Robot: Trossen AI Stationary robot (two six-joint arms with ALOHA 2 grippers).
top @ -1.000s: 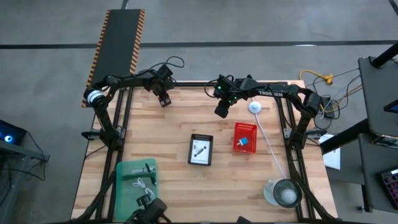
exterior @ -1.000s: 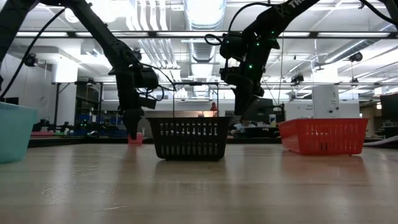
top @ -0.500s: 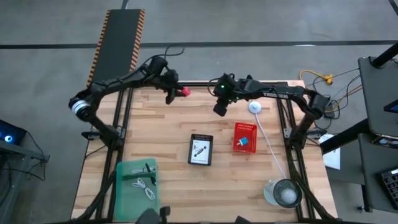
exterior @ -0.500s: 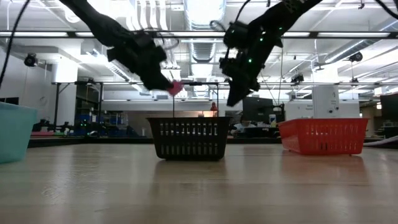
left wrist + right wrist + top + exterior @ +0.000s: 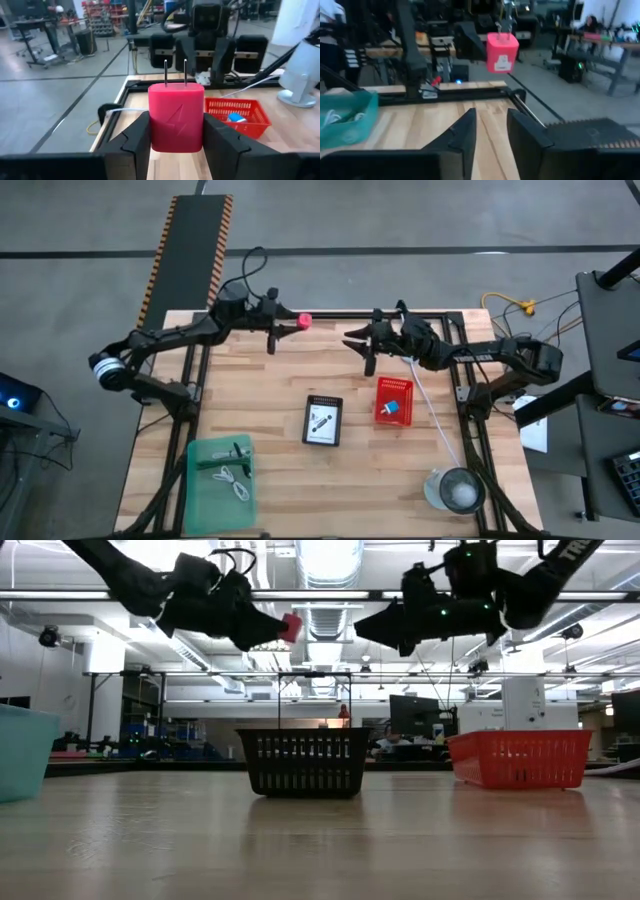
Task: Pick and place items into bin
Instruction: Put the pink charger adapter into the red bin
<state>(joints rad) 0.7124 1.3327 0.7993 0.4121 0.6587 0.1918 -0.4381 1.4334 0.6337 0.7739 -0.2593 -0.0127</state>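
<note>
Three containers stand on the table [image 5: 270,480]: a black bin [image 5: 323,420] at centre holding a small dark item, a red basket [image 5: 394,400] just right of it holding a small blue object [image 5: 395,408], and a green tray [image 5: 220,480] at the near left holding a coiled white cable [image 5: 237,479]. At the far edge the left gripper [image 5: 292,323] is raised level, jaws clamped on a red plug-in charger [image 5: 177,117] (prongs pointing up). Facing it from the right, well apart, the right gripper [image 5: 355,341] hangs with jaws slightly apart and empty; a round clear container [image 5: 458,491] sits near right.
</note>
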